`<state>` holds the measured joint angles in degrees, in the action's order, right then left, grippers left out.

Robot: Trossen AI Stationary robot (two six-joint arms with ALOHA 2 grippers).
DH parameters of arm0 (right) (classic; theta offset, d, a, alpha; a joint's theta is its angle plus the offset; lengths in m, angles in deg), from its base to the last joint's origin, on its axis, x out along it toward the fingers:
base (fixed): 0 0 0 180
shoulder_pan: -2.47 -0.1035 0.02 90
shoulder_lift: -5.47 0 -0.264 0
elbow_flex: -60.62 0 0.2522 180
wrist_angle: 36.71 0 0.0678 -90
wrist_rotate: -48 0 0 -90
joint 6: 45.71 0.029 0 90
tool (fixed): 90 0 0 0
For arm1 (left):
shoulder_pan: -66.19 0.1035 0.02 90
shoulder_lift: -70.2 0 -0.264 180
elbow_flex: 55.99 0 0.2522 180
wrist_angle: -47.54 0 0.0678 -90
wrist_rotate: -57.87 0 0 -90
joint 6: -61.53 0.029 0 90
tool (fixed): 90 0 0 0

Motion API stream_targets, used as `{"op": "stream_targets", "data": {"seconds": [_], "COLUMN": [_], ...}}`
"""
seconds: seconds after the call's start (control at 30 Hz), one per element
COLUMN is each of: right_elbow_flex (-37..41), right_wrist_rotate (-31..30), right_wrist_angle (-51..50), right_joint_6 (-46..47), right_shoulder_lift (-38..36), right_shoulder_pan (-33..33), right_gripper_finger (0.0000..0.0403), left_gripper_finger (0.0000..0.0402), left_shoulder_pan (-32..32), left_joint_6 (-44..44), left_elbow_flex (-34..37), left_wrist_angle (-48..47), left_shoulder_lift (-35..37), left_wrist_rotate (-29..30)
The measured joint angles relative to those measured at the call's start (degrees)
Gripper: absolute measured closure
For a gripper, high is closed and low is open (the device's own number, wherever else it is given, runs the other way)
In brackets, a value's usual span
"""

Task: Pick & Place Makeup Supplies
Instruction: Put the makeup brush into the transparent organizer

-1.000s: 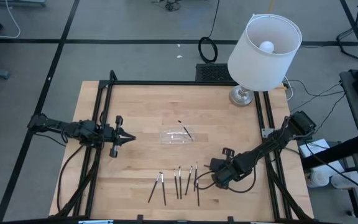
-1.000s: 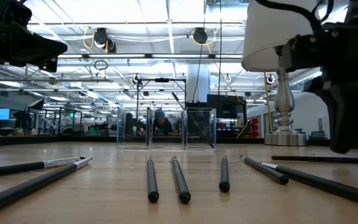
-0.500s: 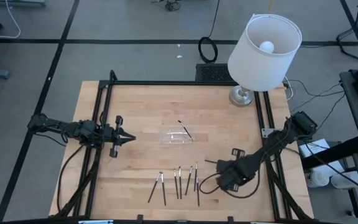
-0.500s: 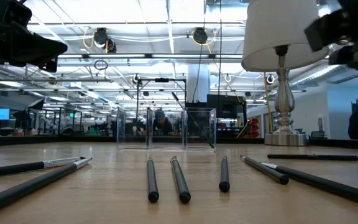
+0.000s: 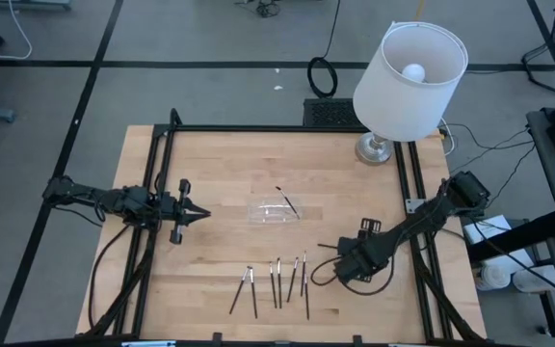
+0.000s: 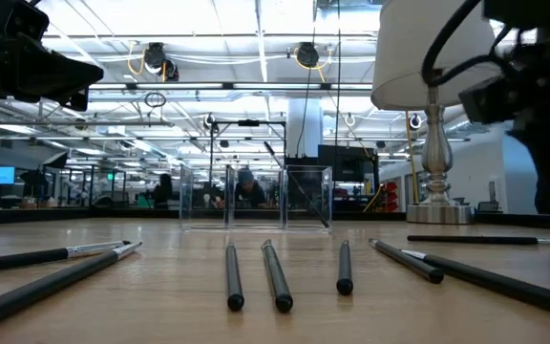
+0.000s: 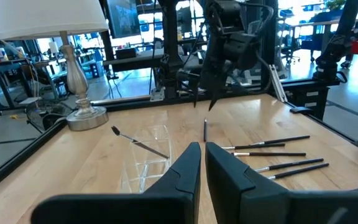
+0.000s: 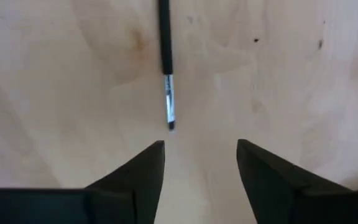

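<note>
No legible text, labels, brand marks, numbers or signs in any view. Bright screens in the room beyond the bench carry content too small to read.
</note>
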<state>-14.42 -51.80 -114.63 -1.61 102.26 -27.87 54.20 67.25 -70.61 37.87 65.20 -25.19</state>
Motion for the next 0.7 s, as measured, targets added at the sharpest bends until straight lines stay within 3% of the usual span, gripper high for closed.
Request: {"op": "stream_targets", "data": {"seconds": [0.37,0.7], "right_elbow_flex": [9.71,14.1], "right_wrist_rotate": [7.63,8.56], "right_wrist_angle": [11.63,14.46], "right_joint_6": [-7.51,-5.85], "right_shoulder_lift": [-4.18,-11.01], "right_shoulder_pan": [8.32,8.69], "right_gripper_finger": [0.0238,0.0236], "left_gripper_finger": [0.0371,0.0371], "left_shoulder_pan": [0.0,0.02], "left_joint_6": [0.0,0.0], "left_elbow_flex": [0.0,0.0], "left_wrist_angle": [0.0,0.0], "left_shoulder_lift": [0.01,0.02], "left_wrist_rotate": [0.02,0.02]}}
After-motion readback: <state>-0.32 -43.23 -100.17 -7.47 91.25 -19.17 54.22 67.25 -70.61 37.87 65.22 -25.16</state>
